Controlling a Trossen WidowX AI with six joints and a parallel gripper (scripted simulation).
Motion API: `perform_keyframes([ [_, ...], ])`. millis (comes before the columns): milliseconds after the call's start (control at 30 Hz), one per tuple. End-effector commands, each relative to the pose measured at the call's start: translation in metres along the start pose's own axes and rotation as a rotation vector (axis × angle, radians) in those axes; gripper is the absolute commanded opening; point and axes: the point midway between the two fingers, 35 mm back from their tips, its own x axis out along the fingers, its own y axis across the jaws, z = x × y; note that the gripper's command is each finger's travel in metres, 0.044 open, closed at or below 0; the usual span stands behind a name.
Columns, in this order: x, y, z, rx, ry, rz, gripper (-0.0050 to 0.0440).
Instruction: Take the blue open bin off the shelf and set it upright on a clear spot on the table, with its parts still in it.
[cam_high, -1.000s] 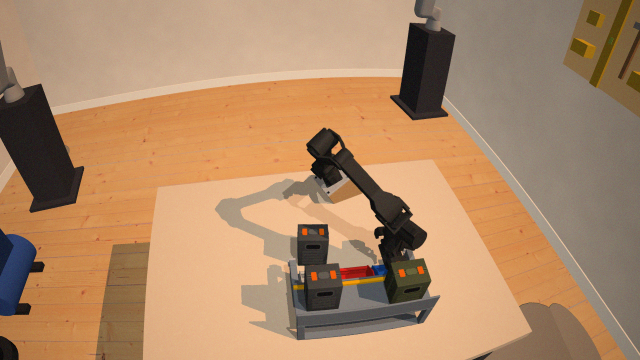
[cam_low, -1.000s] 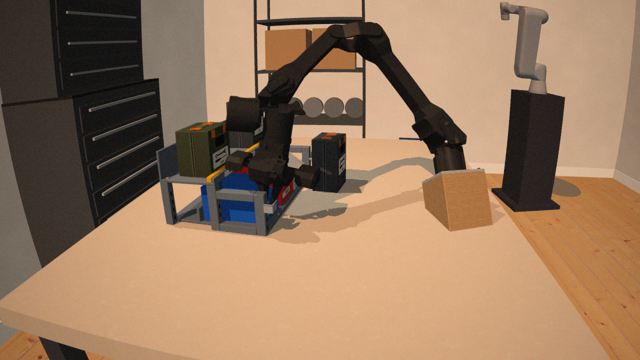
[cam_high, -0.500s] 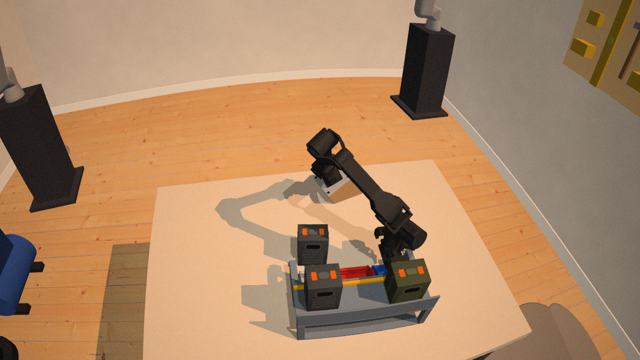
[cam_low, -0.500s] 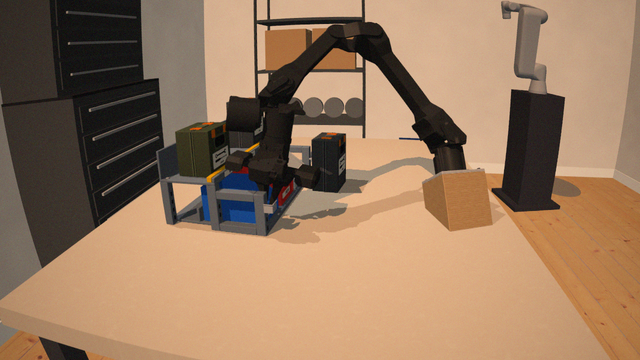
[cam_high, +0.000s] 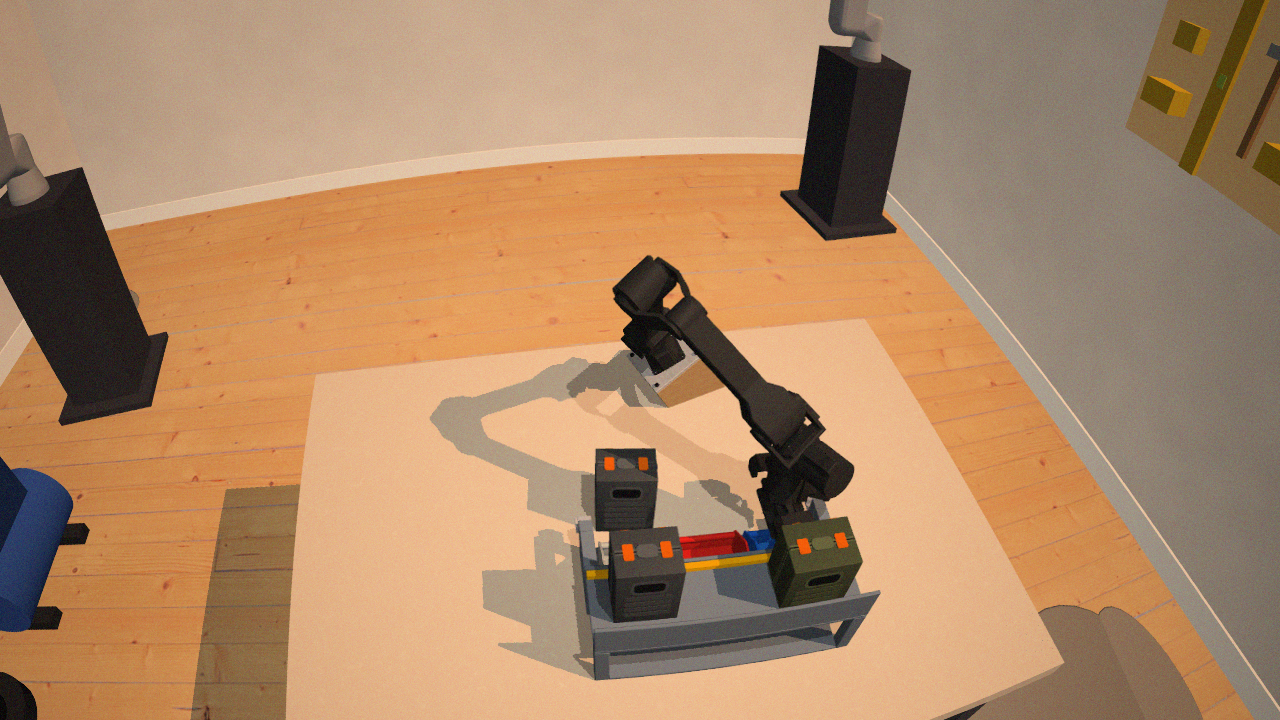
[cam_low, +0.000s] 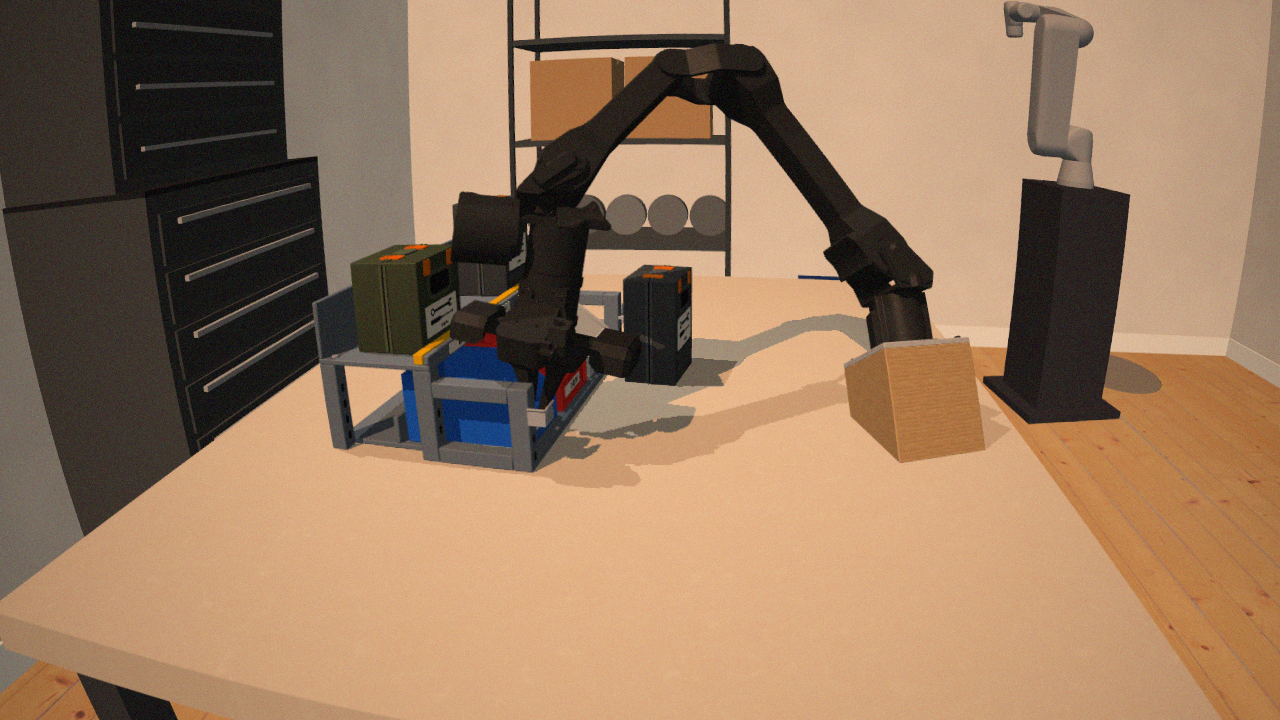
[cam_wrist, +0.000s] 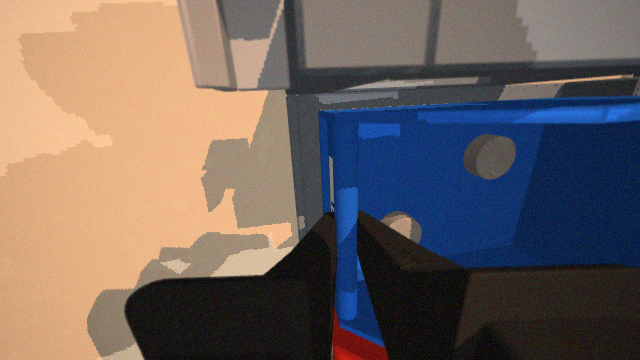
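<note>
The blue open bin (cam_wrist: 475, 185) sits in the lower level of the grey shelf (cam_high: 716, 608). It also shows in the exterior view (cam_low: 469, 394) and, as a small blue patch, in the top view (cam_high: 757, 538). My gripper (cam_wrist: 344, 220) is shut on the bin's side wall, one finger inside and one outside. Two grey round parts (cam_wrist: 489, 156) lie inside the bin. The gripper also shows in the exterior view (cam_low: 528, 335), partly hidden by the arm.
A red bin (cam_high: 711, 544) sits beside the blue one. An olive case (cam_high: 816, 560) and a dark case (cam_high: 646, 573) stand on the shelf top; another dark case (cam_high: 624, 488) stands on the table. The arm's wooden base block (cam_low: 917, 398) is at the far side.
</note>
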Motion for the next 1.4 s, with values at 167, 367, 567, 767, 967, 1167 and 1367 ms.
perform_keyframes([
  [167, -0.018, -0.008, -0.001, 0.012, -0.006, -0.02, 0.0],
  [367, -0.018, -0.008, -0.001, 0.012, -0.006, -0.02, 0.0],
  [567, -0.018, -0.008, -0.001, 0.012, -0.006, -0.02, 0.0],
  [767, -0.028, -0.011, -0.001, 0.013, -0.006, -0.021, 0.0],
  [967, -0.028, -0.011, -0.001, 0.013, -0.006, -0.021, 0.0],
  [1167, -0.025, -0.008, -0.001, 0.007, -0.007, -0.012, 0.0],
  [1367, -0.026, -0.011, -0.001, 0.013, -0.007, -0.021, 0.0],
])
